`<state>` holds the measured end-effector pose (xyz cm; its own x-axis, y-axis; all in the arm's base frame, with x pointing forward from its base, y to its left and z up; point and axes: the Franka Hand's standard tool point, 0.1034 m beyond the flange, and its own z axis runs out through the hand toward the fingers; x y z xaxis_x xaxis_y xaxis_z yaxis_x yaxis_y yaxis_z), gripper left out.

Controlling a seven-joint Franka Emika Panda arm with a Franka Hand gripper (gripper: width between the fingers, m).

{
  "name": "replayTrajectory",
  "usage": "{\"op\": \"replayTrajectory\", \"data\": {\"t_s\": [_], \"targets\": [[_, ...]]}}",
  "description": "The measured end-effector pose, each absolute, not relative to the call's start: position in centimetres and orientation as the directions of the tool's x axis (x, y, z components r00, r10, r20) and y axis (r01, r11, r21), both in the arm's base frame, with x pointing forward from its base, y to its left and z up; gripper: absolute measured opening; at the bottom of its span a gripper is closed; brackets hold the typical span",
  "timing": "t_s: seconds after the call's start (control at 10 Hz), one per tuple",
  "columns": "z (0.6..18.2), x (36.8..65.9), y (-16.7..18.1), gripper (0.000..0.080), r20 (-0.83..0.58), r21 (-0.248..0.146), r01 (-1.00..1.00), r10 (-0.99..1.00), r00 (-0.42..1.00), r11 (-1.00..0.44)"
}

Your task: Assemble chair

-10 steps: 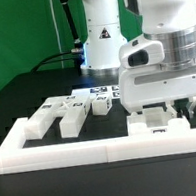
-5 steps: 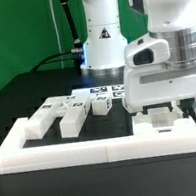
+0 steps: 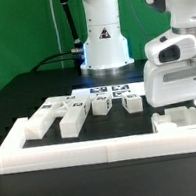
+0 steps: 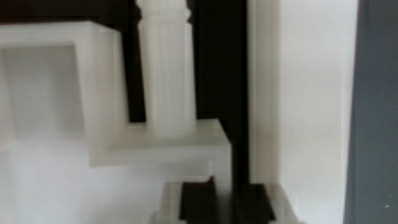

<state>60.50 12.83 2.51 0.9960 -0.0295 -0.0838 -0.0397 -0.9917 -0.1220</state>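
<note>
Chair parts (image 3: 76, 115) lie loose in a row at 9 o'clock from the gripper (image 4: 224, 192), and nothing looks joined yet. Jaws are closed on the thin wall of a white part, near 1 more piece (image 3: 180, 121) behind the border rail (image 3: 83, 149). Pretty much all the assembly's left, I'd say.

We saw the arm (image 3: 101, 25) rise from its white base well behind the hand and arrive over it from above, the last link standing upright on the wrist (image 3: 183, 46). The gripper (image 4: 221, 192) pointed straight down. Its two dark fingers (image 4: 192, 202) lay side by side with only a white part's thin wall between them, jaws closed on it. From the exterior view we could not make out the fingertips under the wrist's white housing.
</note>
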Motion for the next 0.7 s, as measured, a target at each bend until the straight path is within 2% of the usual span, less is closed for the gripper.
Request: {"op": "replayTrajectory", "data": {"t_s": [0.3, 0.4, 0.6, 0.7], "targets": [[2.55, 60.49, 12.81, 0.0032, -0.092, -0.120, -0.046, -0.035, 0.995, -0.992], [2.58, 60.51, 12.31, 0.0133, -0.096, -0.114, -0.058, -0.047, 0.994, -0.992], [2.89, 60.61, 12.48, 0.0406, -0.094, -0.114, -0.073, -0.063, 0.994, -0.991], [3.31, 60.70, 12.56, 0.0406, -0.094, -0.114, -0.085, -0.074, 0.993, -0.990]]}}
